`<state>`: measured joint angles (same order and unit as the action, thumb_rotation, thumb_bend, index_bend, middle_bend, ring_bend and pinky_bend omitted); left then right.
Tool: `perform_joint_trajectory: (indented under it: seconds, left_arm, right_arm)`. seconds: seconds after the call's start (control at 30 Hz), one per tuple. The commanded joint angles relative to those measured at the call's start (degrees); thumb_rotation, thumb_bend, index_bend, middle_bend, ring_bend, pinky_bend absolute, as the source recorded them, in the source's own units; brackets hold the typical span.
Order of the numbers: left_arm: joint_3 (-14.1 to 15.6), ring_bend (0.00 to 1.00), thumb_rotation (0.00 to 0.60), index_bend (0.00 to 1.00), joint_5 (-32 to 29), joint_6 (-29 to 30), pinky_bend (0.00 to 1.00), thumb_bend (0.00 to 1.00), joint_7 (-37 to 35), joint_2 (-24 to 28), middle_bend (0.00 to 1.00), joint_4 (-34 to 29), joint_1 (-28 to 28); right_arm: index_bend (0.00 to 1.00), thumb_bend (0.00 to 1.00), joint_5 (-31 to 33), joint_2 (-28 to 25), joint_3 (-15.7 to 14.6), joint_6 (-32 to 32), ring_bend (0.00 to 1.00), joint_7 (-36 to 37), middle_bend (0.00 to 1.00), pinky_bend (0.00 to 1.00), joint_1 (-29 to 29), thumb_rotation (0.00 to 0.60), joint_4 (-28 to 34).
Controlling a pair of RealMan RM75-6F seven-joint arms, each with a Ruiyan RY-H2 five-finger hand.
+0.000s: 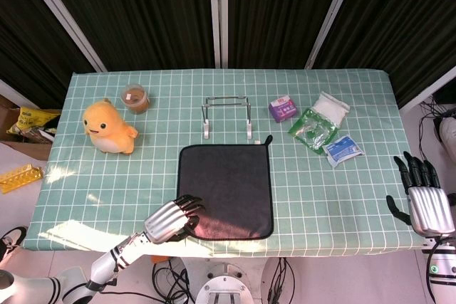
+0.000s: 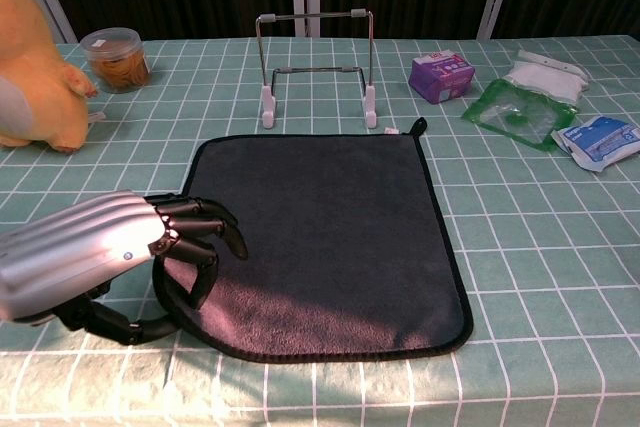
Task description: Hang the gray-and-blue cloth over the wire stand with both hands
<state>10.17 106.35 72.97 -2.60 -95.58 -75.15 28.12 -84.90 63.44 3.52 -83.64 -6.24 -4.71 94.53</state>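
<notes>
Cloth [image 2: 320, 237], no readable label

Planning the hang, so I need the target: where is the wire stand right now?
The wire stand stands upright mid-table just beyond the far edge of the cloth, between the jar on the left and the purple box on the right.

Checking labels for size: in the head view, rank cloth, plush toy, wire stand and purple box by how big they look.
1. cloth
2. plush toy
3. wire stand, close to the toy
4. purple box
</notes>
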Motion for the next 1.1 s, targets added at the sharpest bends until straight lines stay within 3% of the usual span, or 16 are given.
perform_joint_trajectory:
  seconds: [0.03,0.5,0.73,1.1]
  left_arm:
    - [0.0,0.17,0.6,0.66,-0.1,-0.1,0.23,0.4,0.1,0.0,0.28,-0.1,0.0]
    - [-0.4,0.17,0.6,0.67,-0.4,-0.3,0.23,0.39,-0.6,-0.5,0.28,-0.2,0.6]
    - [-0.6,0.18,0.6,0.73,-0.1,0.4,0.23,0.39,-1.0,-0.9,0.3,0.1,0.7]
    - [-2.4,0.18,0.6,0.77,-2.3,-1.2,0.23,0.41,-1.1,-0.5,0.31,-3.8,1.7]
  right_arm:
    - [0.0,0.33,0.0,0.0,0.0,0.1,0.0,0.1,0.0,0.0,0.0,0.6,-0.1]
    - [0.0,0.33,-0.1,0.2,-0.1,-0.1,0.0,0.5,0.0,0.0,0.1,0.6,-0.5]
    - [0.0,0.33,-1.0,0.8,-0.6,0.1,0.0,1.3,0.0,0.0,0.0,0.6,-1.3]
    - [0.0,0.34,-3.4,5.5,-4.5,6.7,0.0,0.5,0.0,0.0,-1.9,0.6,-5.3]
